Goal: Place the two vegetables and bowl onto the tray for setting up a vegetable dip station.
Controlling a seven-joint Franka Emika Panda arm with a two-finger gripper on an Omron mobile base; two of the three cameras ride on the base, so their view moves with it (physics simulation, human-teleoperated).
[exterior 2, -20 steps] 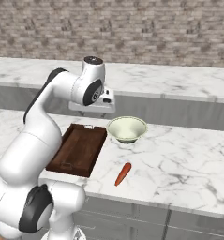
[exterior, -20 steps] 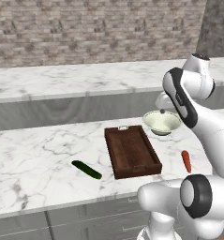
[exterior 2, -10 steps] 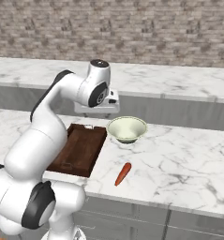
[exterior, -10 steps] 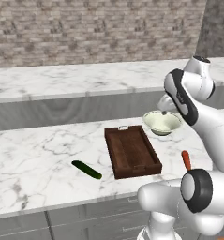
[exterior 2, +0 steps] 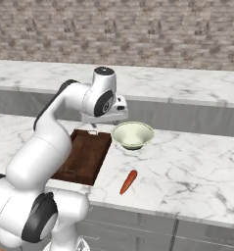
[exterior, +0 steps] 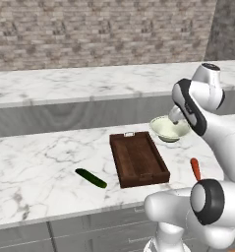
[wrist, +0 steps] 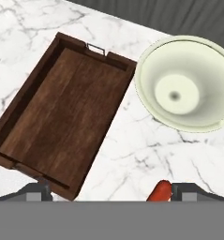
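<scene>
- the gripper is held high above the marble counter with its jaws spread wide and nothing held.
- the empty tray is seen to the left in the hand view, the bowl just beside it to the right.
- the carrot lies nearest, below the claw toward the counter's front edge, its long axis running roughly front to back.
- the cucumber lies well apart, beyond the tray's far side.

Carrot: cut off at the bottom of the hand view between the two fingertips, only its blunt end visible. Bowl: far rim partly hidden behind the arm's wrist in the left base view. Tray: near-left corner covered by the arm's forearm in the right base view.
</scene>
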